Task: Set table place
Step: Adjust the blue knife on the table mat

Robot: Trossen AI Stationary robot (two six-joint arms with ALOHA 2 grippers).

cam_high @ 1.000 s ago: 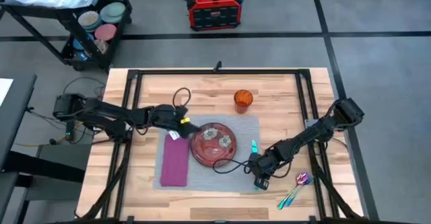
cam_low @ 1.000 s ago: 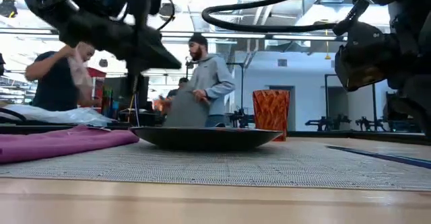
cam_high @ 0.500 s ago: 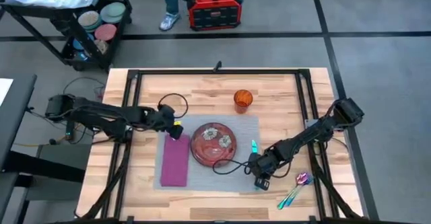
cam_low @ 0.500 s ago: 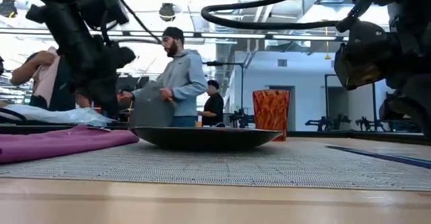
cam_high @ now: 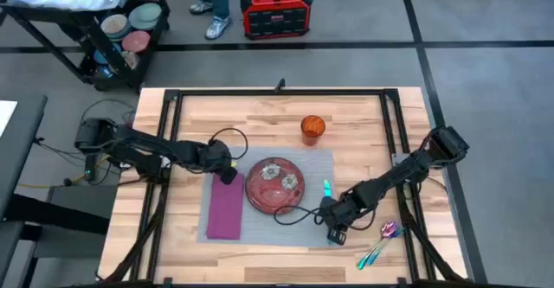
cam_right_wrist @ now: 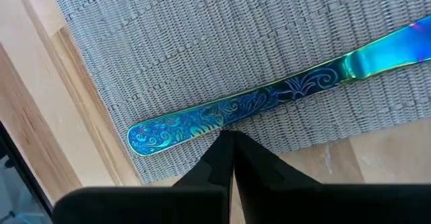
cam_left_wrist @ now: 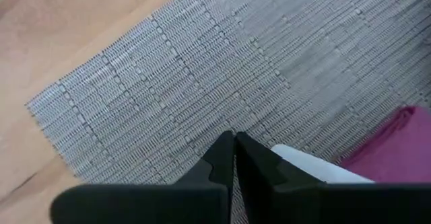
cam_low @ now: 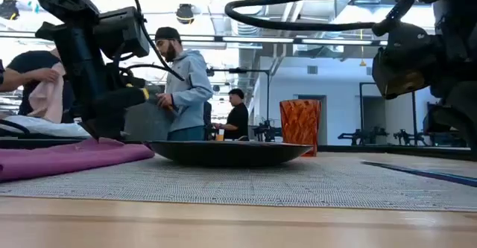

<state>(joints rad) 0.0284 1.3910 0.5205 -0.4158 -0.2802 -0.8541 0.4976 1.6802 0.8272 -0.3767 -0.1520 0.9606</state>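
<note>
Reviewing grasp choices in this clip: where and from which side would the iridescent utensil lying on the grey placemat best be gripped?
Grip the iridescent utensil across its narrow handle, coming straight down from above. It lies flat on the placemat near the mat's edge, so only its thin sides offer the fingers purchase. The right gripper, shut, sits beside the patterned handle end.

The worktop (cam_high: 363, 124) is light wooden planks framed in black metal. A grey woven rectangular placemat (cam_high: 303, 227) lies flat at its centre, reaching toward the 6 o'clock edge.
</note>
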